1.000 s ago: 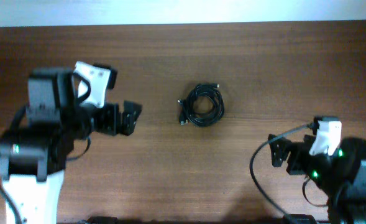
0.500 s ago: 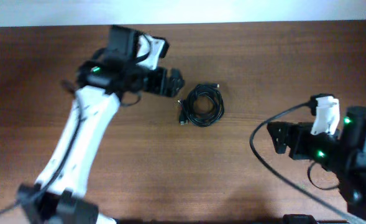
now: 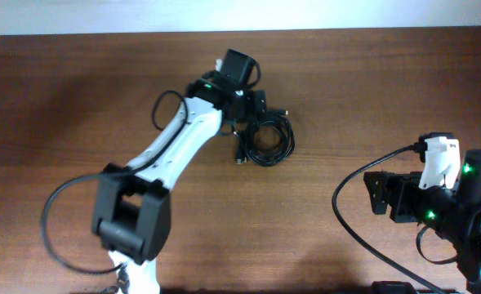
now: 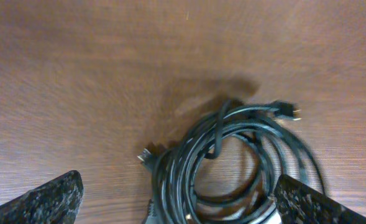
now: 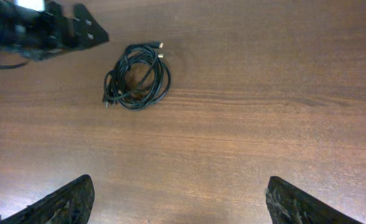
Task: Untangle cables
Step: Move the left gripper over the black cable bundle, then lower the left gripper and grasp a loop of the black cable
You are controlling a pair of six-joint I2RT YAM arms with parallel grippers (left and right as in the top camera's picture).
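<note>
a dark brown wooden table (image 3: pixel 371 90) fills the overhead view, with a pale strip of wall along its far edge. the cables (image 3: pixel 287 140) lie near the middle of it as one loose black coil, all the cords wound together, and that coil sits exactly where it sat a second ago. what has changed is me: a second ago my left arm was folded up at the left side of the table, its hand well away from the coil; half a second ago it had reached out to a spot just up and left of the coil; now my left hand (image 3: pixel 252 113) hangs over the coil's upper-left edge. it is open, the two fingers (image 4: pixel 46 199) spread wide at the bottom corners of my left wrist view with the coil between them and nothing gripped. one small plug (image 4: pixel 288 112) pokes out at the coil's far right, another (image 4: pixel 146 158) at its left. my right hand (image 3: pixel 376 196) is low on the right, well apart from the cables, also spread open and holding nothing; it has drifted a little to the right since a second ago.
</note>
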